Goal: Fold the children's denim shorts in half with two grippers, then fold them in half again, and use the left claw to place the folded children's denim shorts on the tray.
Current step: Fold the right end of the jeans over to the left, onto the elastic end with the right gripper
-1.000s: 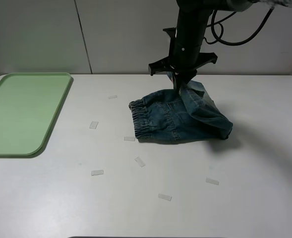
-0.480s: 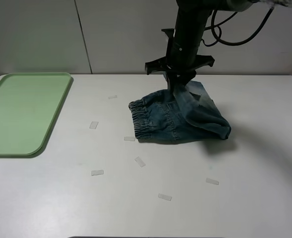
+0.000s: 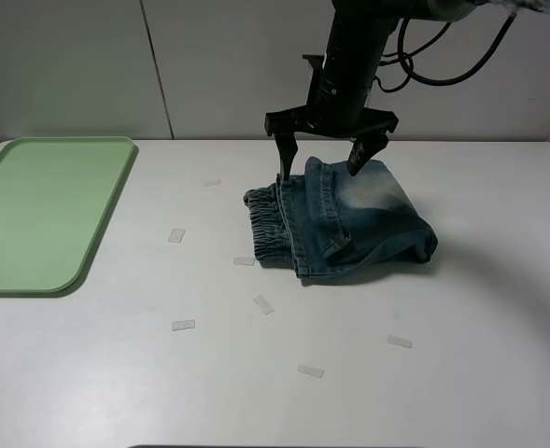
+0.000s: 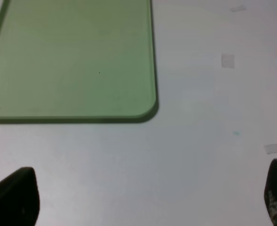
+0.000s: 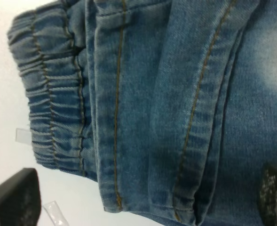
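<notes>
The children's denim shorts (image 3: 349,224) lie folded on the white table, elastic waistband toward the left, a pale faded patch on top. My right gripper (image 3: 329,170) hangs open well above the shorts, fingers spread to either side, holding nothing. The right wrist view looks straight down on the folded denim (image 5: 176,103) and the gathered waistband (image 5: 53,94). My left gripper (image 4: 147,197) is open and empty over bare table near the corner of the pale green tray (image 4: 72,61). The left arm is out of the exterior view. The tray (image 3: 41,215) lies at the far left.
Several small clear tape pieces lie on the table, such as one (image 3: 176,235) left of the shorts and one (image 3: 310,371) in front. A white wall stands behind the table. The tray holds nothing.
My right gripper carried the lifted leg end leftward over the shorts, then opened and let it go. The leg now lies flat on the waistband half.
</notes>
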